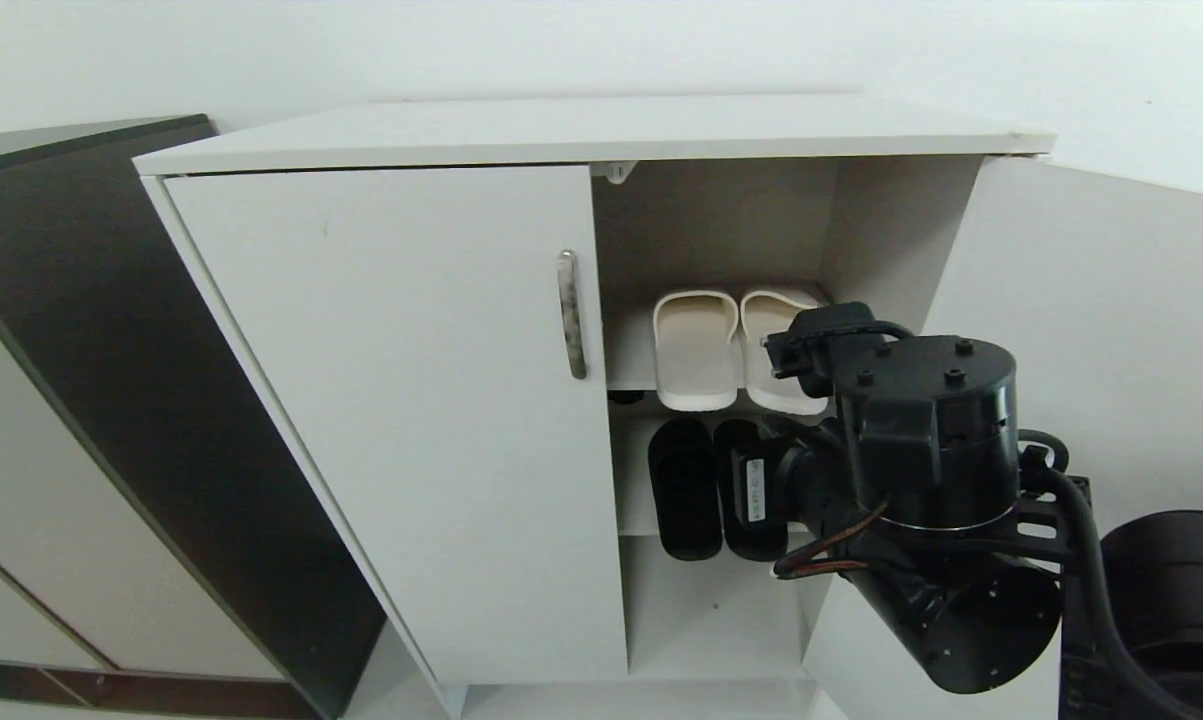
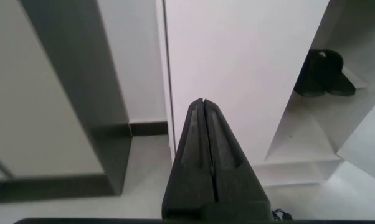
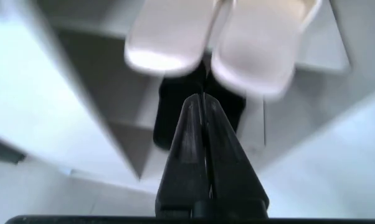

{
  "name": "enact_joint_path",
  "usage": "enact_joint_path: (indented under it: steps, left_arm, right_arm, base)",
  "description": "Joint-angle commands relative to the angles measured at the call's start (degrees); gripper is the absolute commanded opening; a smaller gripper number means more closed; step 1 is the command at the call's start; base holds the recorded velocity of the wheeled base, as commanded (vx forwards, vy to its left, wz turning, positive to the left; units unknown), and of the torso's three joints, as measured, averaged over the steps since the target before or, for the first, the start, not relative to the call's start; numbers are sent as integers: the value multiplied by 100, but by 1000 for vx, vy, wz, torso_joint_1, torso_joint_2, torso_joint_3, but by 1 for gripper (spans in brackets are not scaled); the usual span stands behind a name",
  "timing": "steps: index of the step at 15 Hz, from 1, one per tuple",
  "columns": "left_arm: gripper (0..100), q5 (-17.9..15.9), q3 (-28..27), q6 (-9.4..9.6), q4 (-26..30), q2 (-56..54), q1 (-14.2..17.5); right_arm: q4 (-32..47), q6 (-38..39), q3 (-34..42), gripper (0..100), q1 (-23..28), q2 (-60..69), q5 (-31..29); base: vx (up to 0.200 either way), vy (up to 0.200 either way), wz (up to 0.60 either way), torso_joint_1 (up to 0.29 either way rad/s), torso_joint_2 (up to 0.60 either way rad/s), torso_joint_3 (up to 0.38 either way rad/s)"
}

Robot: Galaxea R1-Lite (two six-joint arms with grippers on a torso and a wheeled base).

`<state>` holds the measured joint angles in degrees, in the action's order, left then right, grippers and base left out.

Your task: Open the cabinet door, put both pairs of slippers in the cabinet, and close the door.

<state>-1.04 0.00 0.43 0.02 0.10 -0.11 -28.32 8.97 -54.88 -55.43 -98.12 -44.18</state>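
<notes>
Two pairs: both lay inside the cabinet (image 1: 581, 130), in its uncovered right half, one above the other.
White slippers (image 1: 701, 350): side by side on the upper shelf (image 1: 629, 360), touching each other, near ends hanging a little over the shelf's front edge.
Black slippers (image 1: 686, 490): side by side on the middle shelf (image 1: 633, 490), directly below the white pair, near ends also past the front edge.
Left door (image 1: 391, 420): was shut, flat across the cabinet's left half, with an upright metal handle (image 1: 571, 315) near its inner edge.
Right door (image 1: 1091, 330): stood wide open, swung out to the right of the opening.
Right arm (image 1: 931, 450): was in front of the opening's lower right, covering part of the right-hand slipper of each pair.
Right gripper (image 3: 204, 98): fingers were pressed together with nothing between them, tips pointing at the black slippers just below the white pair, apart from both.
Left gripper (image 2: 203, 102): fingers were pressed together and held nothing, low before the left door, above the floor (image 2: 144, 162).
Dark panel (image 1: 111, 350): was the upright side of another cabinet, to the left.
</notes>
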Motion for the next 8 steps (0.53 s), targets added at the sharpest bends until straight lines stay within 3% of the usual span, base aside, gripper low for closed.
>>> enact_joint_path:
  steps: [1, 8]
  left_arm:
    - [0, -2, 0, 1, -2, -1, 2]
    - [0, -2, 0, 1, -2, -1, 2]
  right_arm:
    - [2, 8, 4, 0, 6, -23, 6]
    - [-51, -18, 74, 0, 111, -32, 23]
  base:
    - [-200, 0, 0, 2, 7, 7]
    - [-200, 0, 0, 2, 4, 2]
